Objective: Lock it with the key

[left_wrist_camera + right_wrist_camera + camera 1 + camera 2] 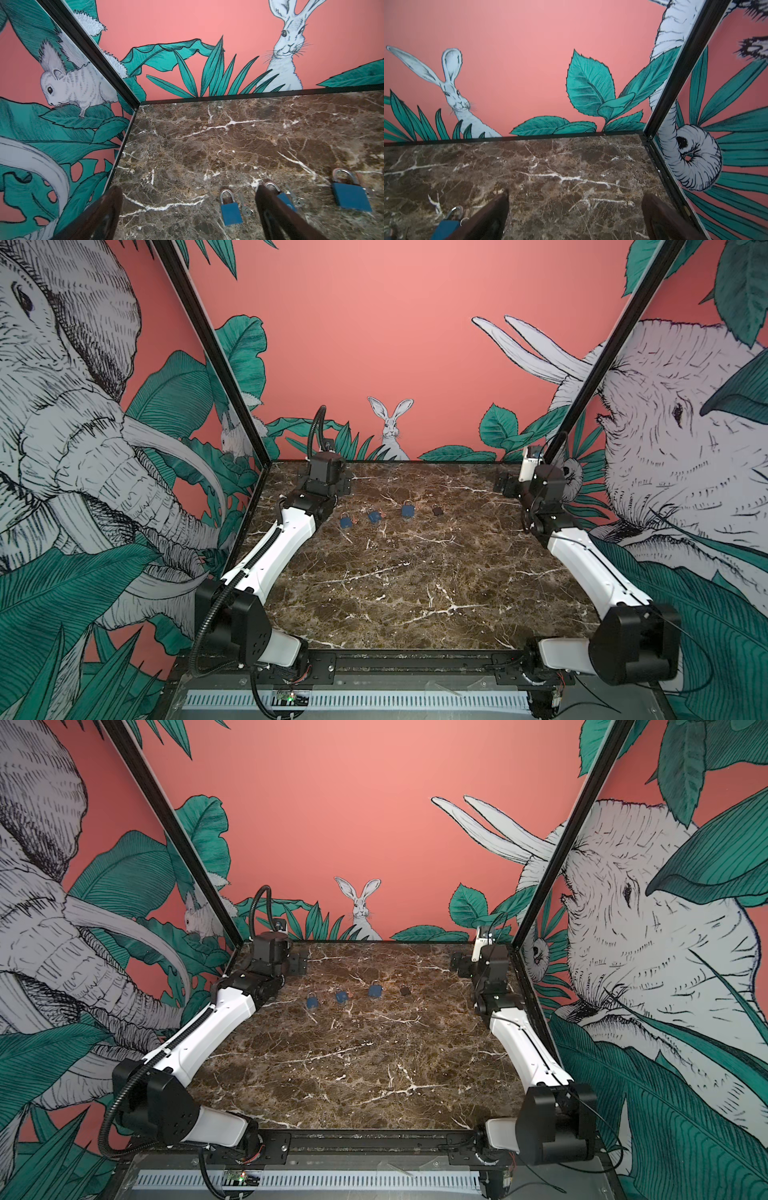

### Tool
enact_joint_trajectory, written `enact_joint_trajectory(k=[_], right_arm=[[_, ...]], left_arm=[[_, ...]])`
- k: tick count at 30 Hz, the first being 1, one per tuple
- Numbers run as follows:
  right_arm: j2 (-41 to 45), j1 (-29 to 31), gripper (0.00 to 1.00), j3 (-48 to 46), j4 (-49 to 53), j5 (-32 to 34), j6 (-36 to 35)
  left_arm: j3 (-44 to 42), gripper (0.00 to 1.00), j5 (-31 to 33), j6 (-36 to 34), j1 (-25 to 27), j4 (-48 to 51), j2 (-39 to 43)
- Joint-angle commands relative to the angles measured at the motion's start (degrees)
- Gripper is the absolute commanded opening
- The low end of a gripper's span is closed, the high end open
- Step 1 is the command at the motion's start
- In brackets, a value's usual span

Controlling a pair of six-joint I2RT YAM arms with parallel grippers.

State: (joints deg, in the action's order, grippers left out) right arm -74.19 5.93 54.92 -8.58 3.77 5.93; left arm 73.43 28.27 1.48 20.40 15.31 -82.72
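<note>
Brown marble covered the table (415, 593), and on its far half four padlocks lay in a row: three blue padlocks (375, 516) and, at the right end, one smaller dark padlock (437, 510). From the left wrist, small keys (246, 207) could be seen lying flat just beside the blue bodies. None was visibly seated in a keyhole, and whether the steel loops were latched could not be told.

By that showing the job looked to be at its opening step, with no key picked up yet. The next move called for one arm to reach in and pinch a thin key off the hard stone. The other would need to steady the matching padlock so the key could go in and turn.

The left gripper (188, 188) stood spread wide and empty above bare table, near the leftmost padlocks, one finger (268, 207) merely overlapping the middle one in view. The right gripper (576, 194) was likewise spread wide, gripping nothing, over bare marble by the right wall, with a blue padlock (446, 226) off to its side.
</note>
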Motion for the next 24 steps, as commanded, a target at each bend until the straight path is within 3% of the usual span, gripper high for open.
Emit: enact_joint_trajectory(k=[1,6,12,17,20,24], right_arm=[[2.9,0.1,0.99,-6.1,-4.6,-0.7,-1.7],[8.8,0.1,0.99,-17.8,-10.0,-4.7,1.9],[14.3,0.1,0.99,-27.0,-15.9,-5.1,5.4],[14.4,0.1,0.99,-29.6,-16.3,-6.8,3.3],[13.8,0.1,0.99,-33.6,-22.3,-4.6,3.9],[11.8,0.0,0.99,-38.0,-32.7,-4.4,2.7]], left_arm=[[-4.1,0.99,0.9,-3.2,-0.5,-4.1,0.9],[-12.8,0.99,-1.4,-5.0,-1.4,-9.3,4.9],[-25.6,0.99,-5.4,-7.8,-2.1,-18.7,11.0],[-36.0,0.99,-6.6,-10.7,-2.6,-28.1,13.5],[-43.2,0.99,-11.8,-14.2,-2.6,-36.9,15.2],[-48.2,0.99,-10.5,-14.2,-3.0,-42.4,17.1]])
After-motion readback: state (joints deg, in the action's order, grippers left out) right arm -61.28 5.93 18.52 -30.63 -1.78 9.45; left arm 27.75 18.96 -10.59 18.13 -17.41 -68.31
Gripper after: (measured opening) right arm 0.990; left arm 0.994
